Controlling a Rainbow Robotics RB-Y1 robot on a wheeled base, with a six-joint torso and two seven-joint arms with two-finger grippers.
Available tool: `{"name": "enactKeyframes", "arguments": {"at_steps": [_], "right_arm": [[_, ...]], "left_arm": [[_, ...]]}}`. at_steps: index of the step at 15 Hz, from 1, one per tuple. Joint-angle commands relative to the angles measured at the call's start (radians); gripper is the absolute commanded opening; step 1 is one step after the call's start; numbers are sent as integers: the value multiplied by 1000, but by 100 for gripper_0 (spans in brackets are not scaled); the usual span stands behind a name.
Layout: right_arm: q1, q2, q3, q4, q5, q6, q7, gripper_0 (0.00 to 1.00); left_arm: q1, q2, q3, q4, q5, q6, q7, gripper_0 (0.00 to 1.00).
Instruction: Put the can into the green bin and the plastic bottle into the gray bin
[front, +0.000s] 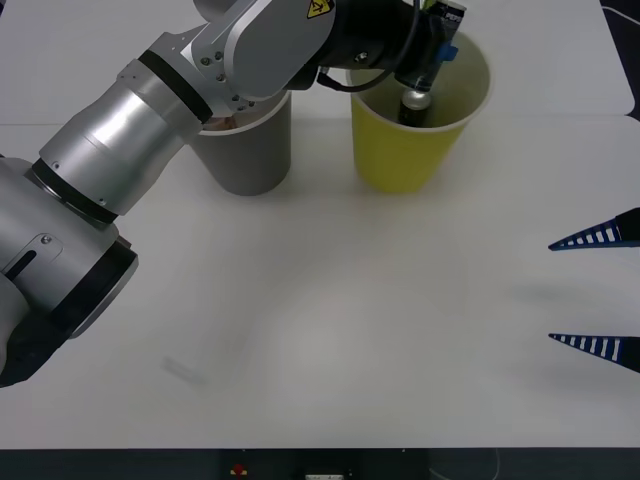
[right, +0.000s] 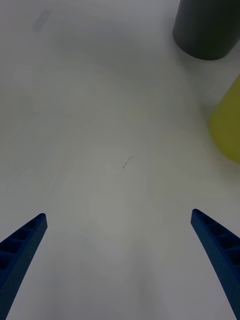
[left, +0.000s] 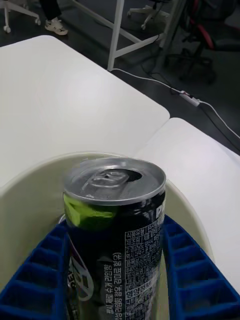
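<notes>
The can (front: 414, 104), silver-topped with a dark label and white print, hangs upright inside the mouth of the green bin (front: 400, 160). My left gripper (front: 433, 38) reaches over from the left and is opening around it. In the left wrist view the blue fingers (left: 195, 280) are on both sides of the can (left: 117, 182), with the bin's pale rim (left: 30, 182) behind. The gray bin (front: 248, 155) stands left of the green one, partly under my left arm. The plastic bottle is hidden; a brownish bit shows at the gray bin's rim. My right gripper (front: 598, 290) waits open at the right edge.
White table (front: 330, 320) stretches bare in front of the two bins. In the right wrist view the gray bin (right: 207, 27) and the green bin (right: 227, 125) stand far ahead of the open right gripper (right: 120, 260). Chairs and cables lie beyond the table's far edge.
</notes>
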Motion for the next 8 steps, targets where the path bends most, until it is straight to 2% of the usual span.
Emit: {"name": "enactKeyframes", "arguments": {"at_steps": [1,3,5,8], "right_arm": [[0,0,0,0,0,0,0,100],[0,0,0,0,0,0,0,100],[0,0,0,0,0,0,0,100],[0,0,0,0,0,0,0,100]], "left_arm": [[0,-1,-1,0,2,-1,-3,100],[0,1,1,-1,14,-1,-6,100],[3,12,2,-1,51,-1,-66,100],[109,81,39,-144,135,-3,-137,100]]}}
